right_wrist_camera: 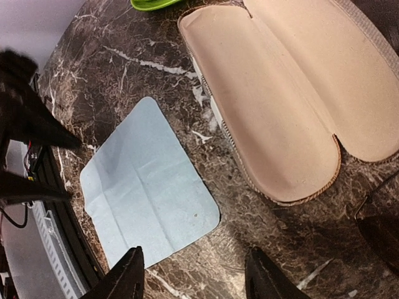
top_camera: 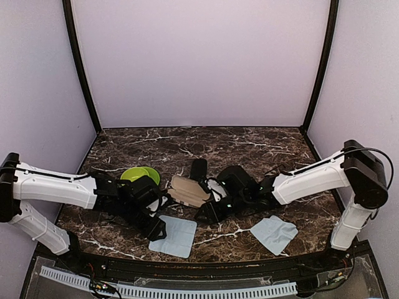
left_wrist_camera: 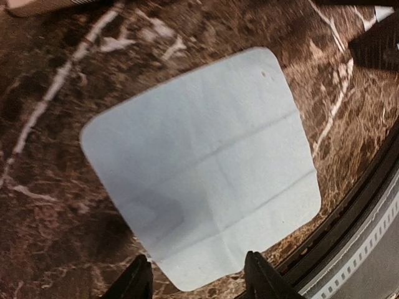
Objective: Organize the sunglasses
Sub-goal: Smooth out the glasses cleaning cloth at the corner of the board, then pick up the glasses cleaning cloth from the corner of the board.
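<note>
Hovering by the open case (right_wrist_camera: 280, 106), the right hand (right_wrist_camera: 195, 255) is spread and empty, as is the left hand (left_wrist_camera: 197, 256) over the blue cloth (left_wrist_camera: 199, 162) near the case. One pair of sunglasses (right_wrist_camera: 383, 233) lies just beside the case's end. Next, it seems, the right hand must move to the blue cloth and pinch its edge.

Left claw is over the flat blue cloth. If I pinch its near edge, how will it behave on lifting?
The blue cloth looks thin, with soft fold creases, so it will probably drape limply. It lies flush on the marble table, so the left claw may struggle to catch an edge.
</note>
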Available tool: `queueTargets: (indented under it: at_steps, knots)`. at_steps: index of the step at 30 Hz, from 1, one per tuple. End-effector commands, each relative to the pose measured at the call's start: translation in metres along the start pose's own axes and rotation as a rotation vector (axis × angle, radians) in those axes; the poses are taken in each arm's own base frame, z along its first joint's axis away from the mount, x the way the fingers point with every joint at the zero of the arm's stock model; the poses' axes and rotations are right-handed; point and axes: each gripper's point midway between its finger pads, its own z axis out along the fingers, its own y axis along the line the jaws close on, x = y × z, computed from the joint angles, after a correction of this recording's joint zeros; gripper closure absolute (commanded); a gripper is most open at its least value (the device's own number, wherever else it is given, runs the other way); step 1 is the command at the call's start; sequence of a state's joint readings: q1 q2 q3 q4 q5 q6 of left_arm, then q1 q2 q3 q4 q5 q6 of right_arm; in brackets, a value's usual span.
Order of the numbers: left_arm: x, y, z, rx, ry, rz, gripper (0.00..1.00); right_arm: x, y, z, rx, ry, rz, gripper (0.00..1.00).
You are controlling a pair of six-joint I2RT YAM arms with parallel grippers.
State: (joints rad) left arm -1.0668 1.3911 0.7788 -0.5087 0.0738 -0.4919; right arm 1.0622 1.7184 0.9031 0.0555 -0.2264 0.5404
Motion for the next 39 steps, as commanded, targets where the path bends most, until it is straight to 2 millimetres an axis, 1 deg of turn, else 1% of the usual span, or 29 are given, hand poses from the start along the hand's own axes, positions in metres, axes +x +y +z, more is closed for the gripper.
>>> queueTargets:
  at_steps: [1, 4, 8, 12, 13, 14, 18, 24, 31, 39]
  knots:
    - [-0.029, 0.027, -0.019, -0.036, -0.112, -0.026, 0.47, -0.002, 0.004, 0.012, 0.018, 0.022, -0.032, 0.48]
    - [-0.045, 0.038, -0.016, -0.028, -0.154, -0.050, 0.48, -0.001, 0.005, 0.021, 0.041, 0.047, -0.043, 0.50]
    - [-0.060, 0.049, -0.009, -0.019, -0.191, -0.080, 0.48, 0.004, 0.001, 0.032, 0.109, 0.087, -0.068, 0.52]
    - [-0.075, 0.059, -0.005, -0.025, -0.215, -0.088, 0.51, 0.008, -0.001, 0.042, 0.173, 0.120, -0.098, 0.55]
    - [-0.076, 0.062, -0.003, -0.035, -0.210, -0.087, 0.52, 0.009, -0.002, 0.044, 0.190, 0.129, -0.108, 0.56]
    - [-0.077, 0.063, -0.001, -0.041, -0.204, -0.083, 0.53, 0.006, 0.000, 0.046, 0.203, 0.129, -0.118, 0.57]
    - [-0.074, 0.068, 0.005, -0.048, -0.187, -0.081, 0.54, 0.012, -0.005, 0.051, 0.270, 0.156, -0.147, 0.62]
    - [-0.075, 0.064, 0.007, -0.022, -0.193, -0.083, 0.55, 0.019, -0.011, 0.055, 0.329, 0.177, -0.174, 0.68]
    - [-0.071, 0.063, 0.013, -0.008, -0.179, -0.077, 0.55, 0.022, -0.014, 0.053, 0.357, 0.182, -0.192, 0.74]
    - [-0.066, 0.052, 0.026, 0.060, -0.141, -0.041, 0.64, 0.019, -0.010, 0.050, 0.339, 0.159, -0.188, 0.81]
